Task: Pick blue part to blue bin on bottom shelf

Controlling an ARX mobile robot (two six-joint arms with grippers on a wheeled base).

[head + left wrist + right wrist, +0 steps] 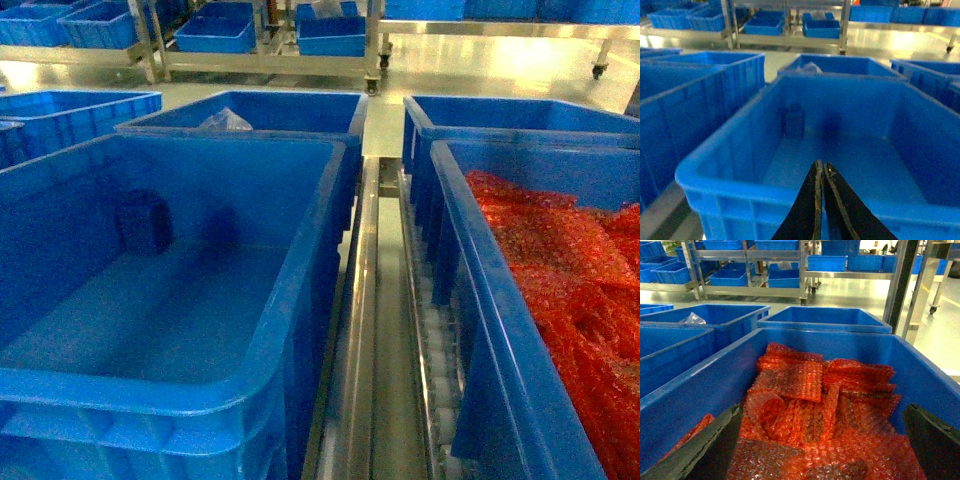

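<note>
**Two grippers poised over two crates on the rack**

Looking down from the head view, the large blue bin (165,300) fills the left side of the bottom shelf (385,330), whose steel centre divider rail runs between it and a second blue crate (480,330) on the right. That right crate is heaped with red bubble-wrap pouches (570,290). Inside the blue bin a small dark blue part (145,222) stands upright against the far wall, near the left corner. Behind it another crate holds a clear plastic bag (225,120). Neither gripper shows here.

From the left wrist, the left gripper (822,172) hangs just above the blue bin's near rim, its dark fingers pressed together with nothing between them. The blue part (794,121) sits at the far wall, well apart from the fingertips.

From the right wrist, the right gripper (822,440) is spread wide over the red pouches (815,400), one finger (705,447) at each lower corner, grasping nothing.
</note>
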